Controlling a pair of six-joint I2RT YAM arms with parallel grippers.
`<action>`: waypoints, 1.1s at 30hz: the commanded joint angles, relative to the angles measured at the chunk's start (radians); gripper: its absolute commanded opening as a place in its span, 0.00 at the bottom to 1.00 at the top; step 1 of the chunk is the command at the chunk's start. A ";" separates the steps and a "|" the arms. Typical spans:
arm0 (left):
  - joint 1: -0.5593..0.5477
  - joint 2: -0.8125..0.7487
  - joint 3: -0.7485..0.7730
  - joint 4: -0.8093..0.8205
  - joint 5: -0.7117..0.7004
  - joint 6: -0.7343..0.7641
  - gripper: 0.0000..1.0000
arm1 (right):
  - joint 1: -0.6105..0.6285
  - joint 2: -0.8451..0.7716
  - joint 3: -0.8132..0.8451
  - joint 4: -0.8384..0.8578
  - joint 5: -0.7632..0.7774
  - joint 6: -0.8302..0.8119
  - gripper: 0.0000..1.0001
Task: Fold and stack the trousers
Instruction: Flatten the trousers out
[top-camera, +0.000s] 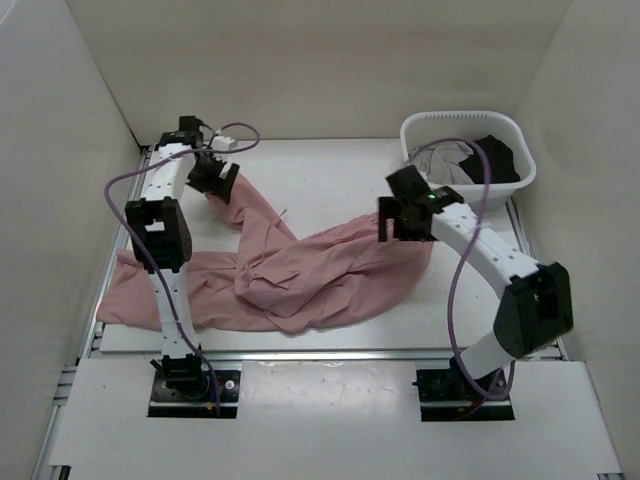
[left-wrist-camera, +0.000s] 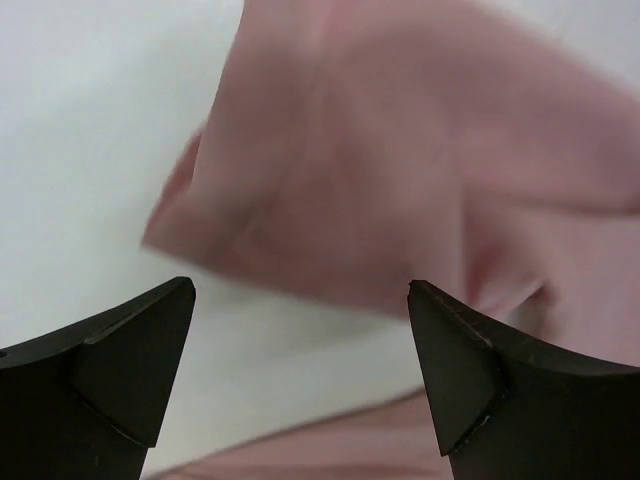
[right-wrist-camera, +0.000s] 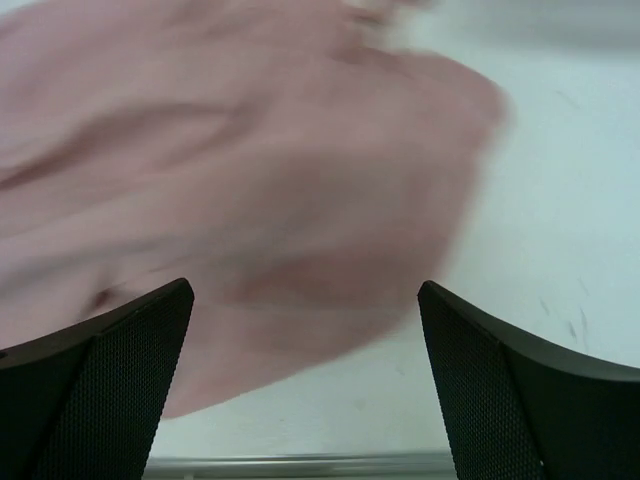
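Pink trousers lie crumpled across the white table, one leg running up to the far left, another part spread to the left edge. My left gripper is open and empty above the upper end of the far-left leg; that cloth fills its wrist view beyond the open fingers. My right gripper is open and empty above the right edge of the trousers; the pink cloth lies just beyond its fingers.
A white laundry basket with dark and light clothes stands at the back right. White walls enclose the table on three sides. A metal rail runs along the near table edge.
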 joint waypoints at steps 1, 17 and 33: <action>-0.048 -0.012 0.115 0.150 -0.067 -0.047 1.00 | -0.068 -0.152 -0.114 -0.018 0.190 0.289 0.98; -0.092 -0.016 -0.173 0.198 -0.199 -0.099 0.14 | -0.318 -0.115 -0.477 0.452 -0.063 0.329 0.94; 0.059 -0.315 -0.142 0.198 -0.326 -0.146 0.14 | -0.400 -0.084 -0.544 0.349 -0.056 0.473 0.00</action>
